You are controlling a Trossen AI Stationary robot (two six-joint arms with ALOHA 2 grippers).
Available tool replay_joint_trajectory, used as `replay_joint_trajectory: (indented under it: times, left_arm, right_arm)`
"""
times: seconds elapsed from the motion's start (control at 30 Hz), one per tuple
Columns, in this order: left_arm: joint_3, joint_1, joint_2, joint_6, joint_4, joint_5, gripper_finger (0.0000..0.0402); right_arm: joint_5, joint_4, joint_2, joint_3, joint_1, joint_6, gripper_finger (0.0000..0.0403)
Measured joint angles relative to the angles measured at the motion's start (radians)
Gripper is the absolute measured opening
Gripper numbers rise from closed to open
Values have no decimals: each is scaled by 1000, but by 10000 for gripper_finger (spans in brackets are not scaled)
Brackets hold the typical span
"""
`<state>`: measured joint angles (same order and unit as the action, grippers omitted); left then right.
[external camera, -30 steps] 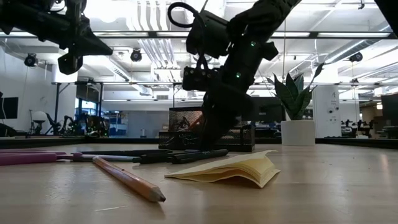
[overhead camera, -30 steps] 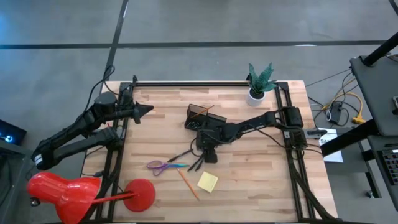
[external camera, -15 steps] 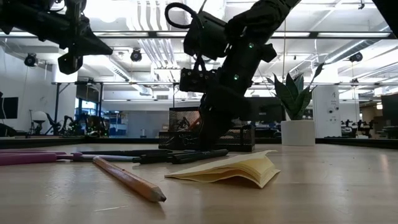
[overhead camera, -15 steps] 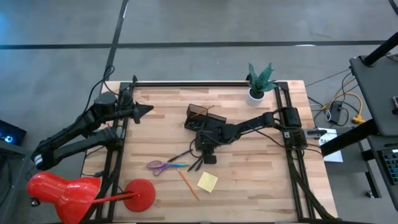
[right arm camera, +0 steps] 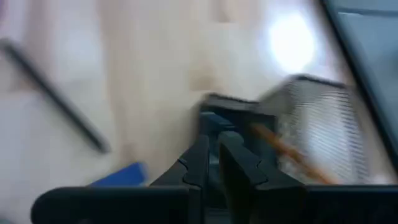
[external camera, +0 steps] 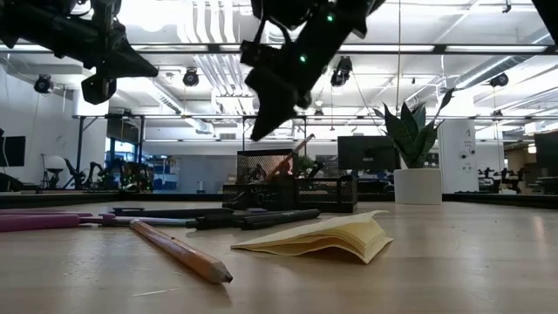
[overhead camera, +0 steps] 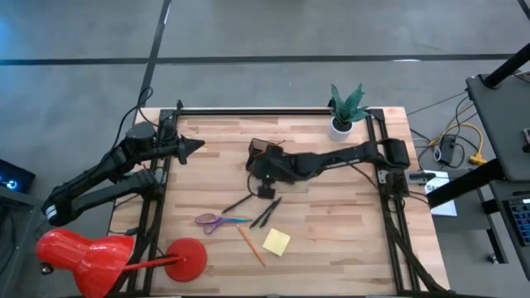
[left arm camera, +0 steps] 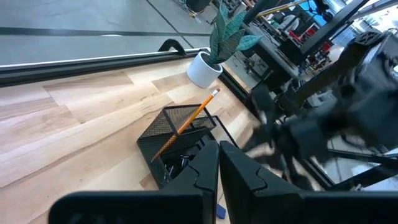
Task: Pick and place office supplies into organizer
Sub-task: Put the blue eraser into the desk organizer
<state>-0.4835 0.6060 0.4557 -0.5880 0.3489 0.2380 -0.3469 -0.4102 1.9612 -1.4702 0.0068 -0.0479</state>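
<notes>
Apparently mid-carry, my right gripper [overhead camera: 266, 189], fingers pinched together with any load unclear to me, hangs at six o'clock of the boxy dark wire-mesh organizer [overhead camera: 257, 150]; next I must centre it above a compartment.

The table [overhead camera: 331, 223] is pale wood with plank stripes. At its centre sits the black wire-mesh organizer [left arm camera: 177, 134], holding an orange pencil [left arm camera: 186, 124]. At six o'clock lie a yellow sticky-note pad [overhead camera: 277, 242] and purple-handled scissors [overhead camera: 211, 220]. At one o'clock, a green plant [overhead camera: 346, 101] stands in a white pot [overhead camera: 339, 128]. The lamp [overhead camera: 91, 257] is red.
</notes>
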Motion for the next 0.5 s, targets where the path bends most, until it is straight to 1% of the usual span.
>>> replay_joint_trajectory:
  times: [0.03, 0.07, 0.17, 0.2, 0.33, 0.43, 0.5]
  left_arm:
    - [0, 0, 0, 0, 0, 0, 0]
    - [0, 0, 0, 0, 0, 0, 0]
    - [0, 1, 1, 1, 0, -1, 0]
    - [0, 1, 1, 1, 0, 0, 0]
    - [0, 0, 0, 2, 1, 0, 0]
    - [0, 0, 2, 2, 0, 0, 0]
    - [0, 0, 2, 1, 0, 0, 0]
  right_arm:
    - [-3, -18, -4, -13, -13, -11, 26]
    - [29, -33, -7, -24, -28, -27, 26]
    - [249, -73, 1, -24, -62, -69, 28]
    - [281, -88, 8, -16, -63, -98, 29]
    - [302, -99, 35, 4, -30, -262, 48]
    - [288, -67, 48, 4, 10, -361, 81]
    - [247, -56, 51, 2, 38, -443, 109]
